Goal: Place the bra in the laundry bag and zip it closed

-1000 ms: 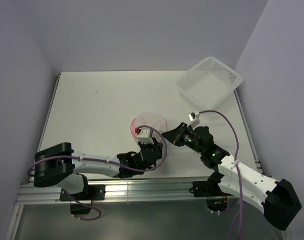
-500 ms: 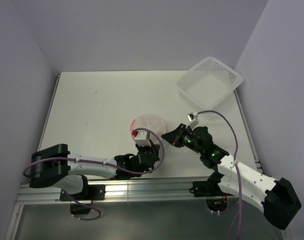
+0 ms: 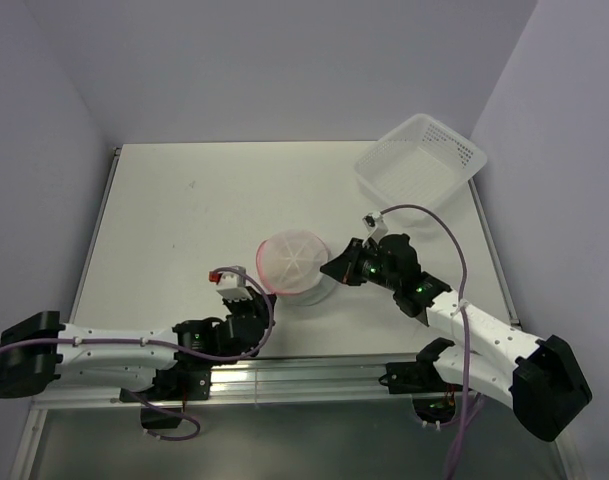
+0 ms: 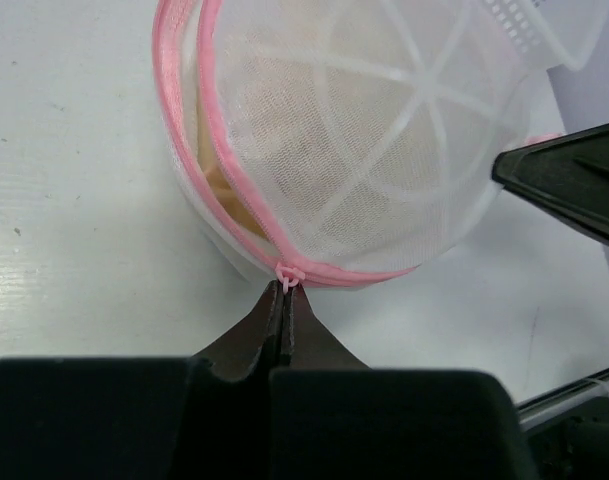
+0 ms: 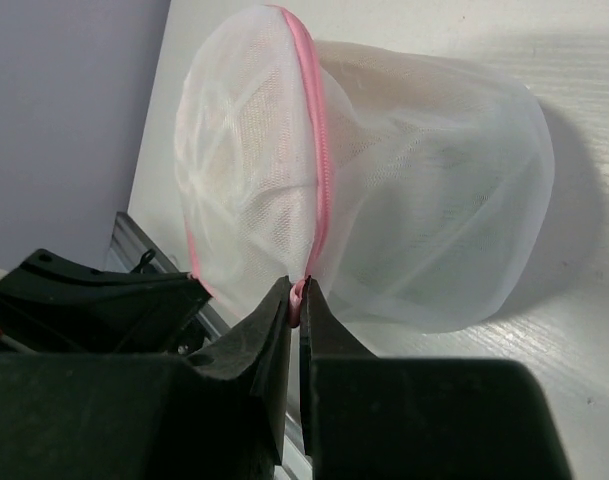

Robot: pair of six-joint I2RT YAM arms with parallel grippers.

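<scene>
A white tabletop (image 3: 184,220) is seen from above, with two robot arms reaching in from its near edge. Between them, near the front middle of the tabletop, sits the laundry bag (image 3: 294,262), a small round drum of see-through white mesh with a pink zipper rim. Pale cream fabric, the bra (image 4: 229,170), shows through the mesh inside it.

The left tool (image 4: 287,290) is pressed together, pinching the small pink zipper pull (image 4: 290,272) at the bag's near edge. On one side of the pull the pink rim splits into two separate lines. On the other side it runs as one.

The right tool (image 5: 299,292) is also pressed together, pinching the pink rim on the bag's opposite side.

A white perforated plastic basket (image 3: 419,165) stands well apart at the far right corner.
</scene>
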